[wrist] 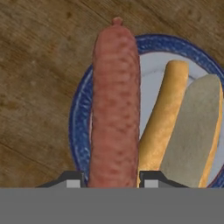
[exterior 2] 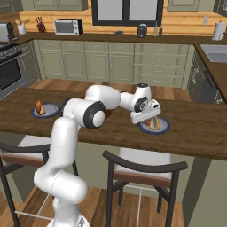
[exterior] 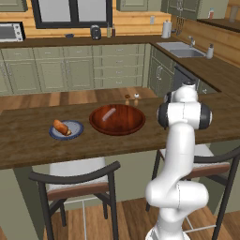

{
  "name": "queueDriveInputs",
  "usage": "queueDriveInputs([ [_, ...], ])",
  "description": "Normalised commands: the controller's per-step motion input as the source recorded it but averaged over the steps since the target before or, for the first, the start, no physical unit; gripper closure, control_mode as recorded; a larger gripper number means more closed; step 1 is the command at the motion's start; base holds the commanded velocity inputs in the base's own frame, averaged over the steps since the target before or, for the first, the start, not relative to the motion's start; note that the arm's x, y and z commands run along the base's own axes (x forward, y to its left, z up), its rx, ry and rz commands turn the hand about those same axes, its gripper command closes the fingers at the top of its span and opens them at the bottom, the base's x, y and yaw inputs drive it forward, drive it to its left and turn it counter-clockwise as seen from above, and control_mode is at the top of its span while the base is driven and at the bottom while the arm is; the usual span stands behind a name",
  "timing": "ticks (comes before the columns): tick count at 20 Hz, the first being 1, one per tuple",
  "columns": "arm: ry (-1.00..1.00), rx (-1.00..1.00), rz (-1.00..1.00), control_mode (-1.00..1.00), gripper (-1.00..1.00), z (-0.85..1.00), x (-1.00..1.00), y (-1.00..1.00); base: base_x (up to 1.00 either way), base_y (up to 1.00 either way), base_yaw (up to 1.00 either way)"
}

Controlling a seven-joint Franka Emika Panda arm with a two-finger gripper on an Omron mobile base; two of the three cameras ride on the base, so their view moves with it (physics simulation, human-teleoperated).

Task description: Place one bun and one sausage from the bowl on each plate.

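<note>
Gripper: clamped on the sausage, low in the hand view.
Hidden: the near plate sits half behind the hand, middle of the right base view.
Plates: two; the far plate is left of the bowl.
Buns: one bun beside the sausage; food on the far plate is too blurry.

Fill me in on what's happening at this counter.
The robot's hand is gripping a sausage and holding it over the right-hand plate, where a split bun already lies. The other plate, to the left of the wooden bowl, already has food on it. The bowl still holds a long pale item in the left base view, so this sausage may not be the last piece left to set down.
</note>
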Motion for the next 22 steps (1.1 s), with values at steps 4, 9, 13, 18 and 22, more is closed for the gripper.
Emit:
queueDriveInputs([
  [4,0.0,0.0,-0.03,-1.0,1.0,-0.04,0.06,-0.04,0.0,0.0,0.0],
  [9,0.0,0.0,-0.09,-1.0,1.0,-0.07,0.33,-0.04,0.0,0.0,0.0],
  [13,0.0,0.0,-0.02,-1.0,-1.0,0.0,0.0,0.0,0.0,0.0,0.0],
  [18,0.0,0.0,-0.01,-1.0,-1.0,0.0,0.0,0.0,0.0,0.0,0.0],
  [22,-0.01,0.0,0.0,-1.0,-1.0,0.04,-0.11,0.0,0.0,0.0,0.0],
])
